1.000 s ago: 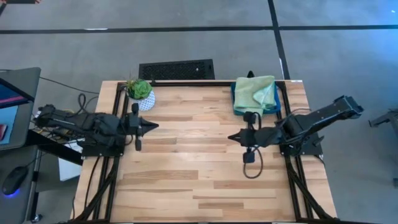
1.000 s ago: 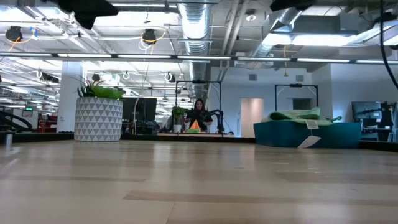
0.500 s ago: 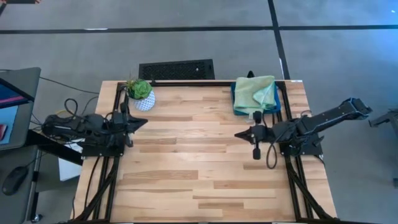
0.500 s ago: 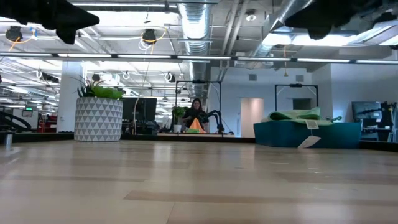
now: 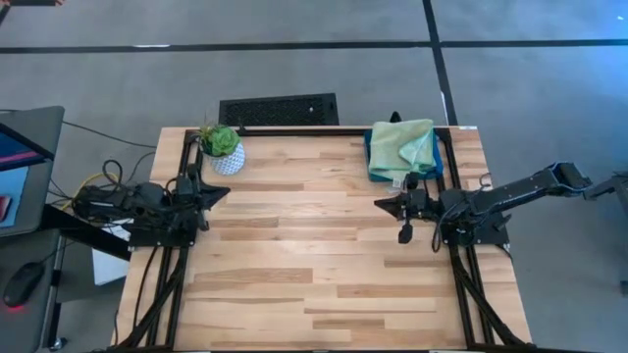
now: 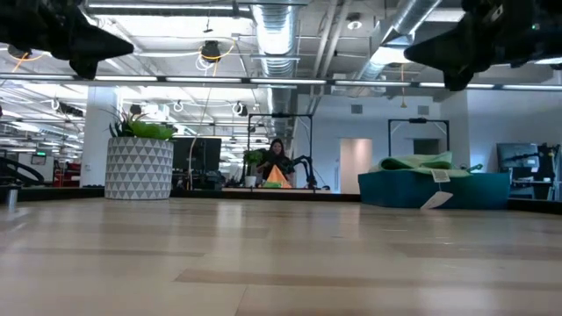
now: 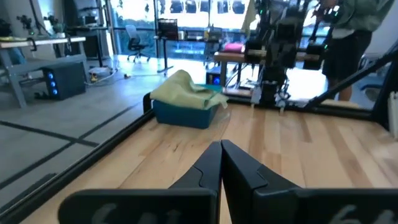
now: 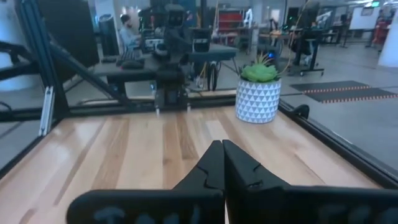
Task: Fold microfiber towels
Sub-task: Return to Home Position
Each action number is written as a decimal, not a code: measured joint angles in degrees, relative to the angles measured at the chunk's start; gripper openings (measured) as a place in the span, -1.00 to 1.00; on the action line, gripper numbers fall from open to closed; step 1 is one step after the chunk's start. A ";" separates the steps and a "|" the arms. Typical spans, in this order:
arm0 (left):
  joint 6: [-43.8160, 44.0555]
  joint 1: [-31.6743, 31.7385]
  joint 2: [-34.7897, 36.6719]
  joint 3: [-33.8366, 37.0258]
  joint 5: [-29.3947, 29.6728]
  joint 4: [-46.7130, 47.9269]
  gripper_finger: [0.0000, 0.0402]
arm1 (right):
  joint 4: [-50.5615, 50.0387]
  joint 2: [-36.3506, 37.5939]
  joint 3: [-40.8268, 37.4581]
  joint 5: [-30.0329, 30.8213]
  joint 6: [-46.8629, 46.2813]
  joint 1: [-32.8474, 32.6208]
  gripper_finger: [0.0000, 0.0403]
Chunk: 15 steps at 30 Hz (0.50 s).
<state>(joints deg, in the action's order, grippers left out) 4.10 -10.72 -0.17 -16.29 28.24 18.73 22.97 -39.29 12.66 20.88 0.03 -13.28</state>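
Left gripper: you see it above the left edge of the wooden table, tip aimed toward the table's middle. In its wrist view the two dark fingers meet along their length with no gap, and nothing is caught between them.

Right gripper: you find it above the right side of the table, facing the left one across bare boards. Its fingers are likewise pressed together and hold nothing. In the low view both grippers hang high above the tabletop, clear of the surface.

Microfiber towels: you see them heaped in the teal tray at the table's far right corner. A pale green cloth lies uppermost, rumpled and rising above the rim; a slightly brighter green fold shows at one side. What lies beneath cannot be told. A white tag hangs over the tray's front wall.

Relation: the tray sits just beyond the right gripper, near it but apart, and the gripper's tip points away from the towels. The left gripper is well apart from them, across the table's width.

Potted plant: it stands in a white patterned pot at the far left corner, just beyond the left gripper.
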 joint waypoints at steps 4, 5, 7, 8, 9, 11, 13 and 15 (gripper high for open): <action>-0.96 0.00 0.07 -0.09 -0.34 0.11 -1.00 | 5.66 -0.09 -3.31 0.00 -0.46 1.08 -0.95; -1.28 0.00 0.05 -0.09 -0.36 0.15 -1.00 | 7.12 -0.11 -4.13 0.00 -0.46 1.35 -0.95; -1.36 0.00 0.07 -0.09 -0.36 0.12 -1.00 | 10.53 -0.11 -5.86 0.00 -0.42 1.93 -0.94; -1.39 0.00 0.07 0.06 -0.38 0.08 -1.00 | 12.73 -0.11 -6.99 -0.02 -0.10 2.25 -0.94; -1.36 0.00 0.07 0.50 -0.42 -0.25 -1.00 | 14.82 -0.11 -8.22 -0.02 -0.01 2.57 -0.94; -0.83 0.00 0.05 1.80 -0.94 -1.19 -1.00 | 18.97 -0.13 -10.78 0.00 -0.23 3.13 -0.94; -1.24 0.00 0.07 4.06 -1.04 -3.35 -1.00 | 22.03 -0.22 -12.30 0.09 -0.47 3.57 -0.94; -1.55 0.00 0.05 6.31 -1.03 -4.31 -1.00 | 22.58 -0.39 -12.28 0.00 0.04 3.81 -0.94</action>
<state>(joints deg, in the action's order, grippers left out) 2.55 -10.72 -0.12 -9.98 27.21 14.42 45.55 -39.68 0.38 20.89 0.08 -9.47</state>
